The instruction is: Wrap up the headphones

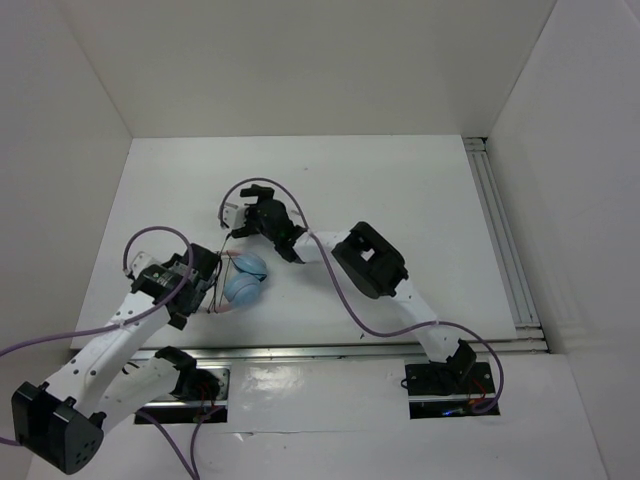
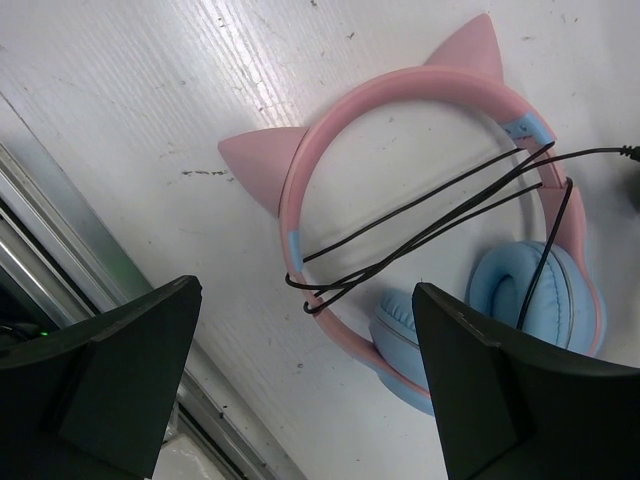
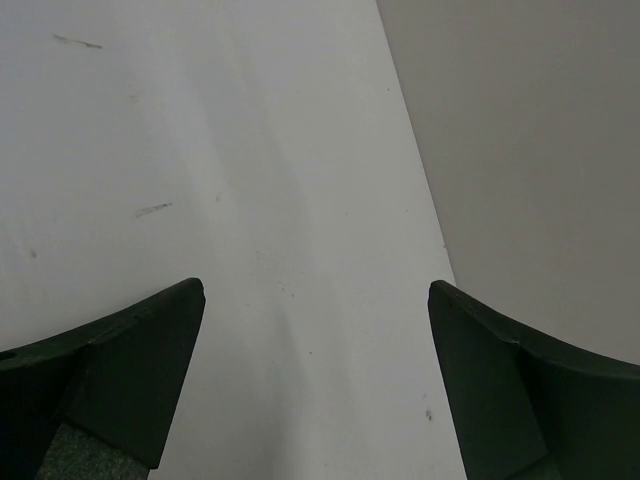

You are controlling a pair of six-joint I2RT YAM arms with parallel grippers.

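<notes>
Headphones (image 1: 245, 280): lying on the white table (image 1: 400, 180), in its near-left part, just right of the left gripper and nearer than the right gripper.
Top view, headphones: only the two light blue ear cups (image 1: 246, 266) show clearly, one beside the other; the pink band shows only in part, by the ear cups.
Left wrist view, headphones (image 2: 400, 95): the pink headband lies flat on the table (image 2: 120, 90), with both cat-ear points (image 2: 265, 160) sticking outward and the blue ear cups (image 2: 520, 285) at its ends.
Cord (image 2: 420, 207): thin and black, crossing the headband's opening in several passes from one side to the other. One strand runs off the right edge of this view; its end is not shown.
Left gripper (image 1: 212, 283) (image 2: 305, 295): fingers spread wide and holding nothing. The headphones lie just beyond the tips; contact cannot be judged.
Right gripper (image 1: 240, 215) (image 3: 315, 290): fingers spread wide and empty. Its own camera shows only bare table (image 3: 150, 120) and a white wall (image 3: 540, 150), no headphones.
Rail (image 2: 60, 230): a metal strip along the table's near edge, seen close up only from the left wrist.
</notes>
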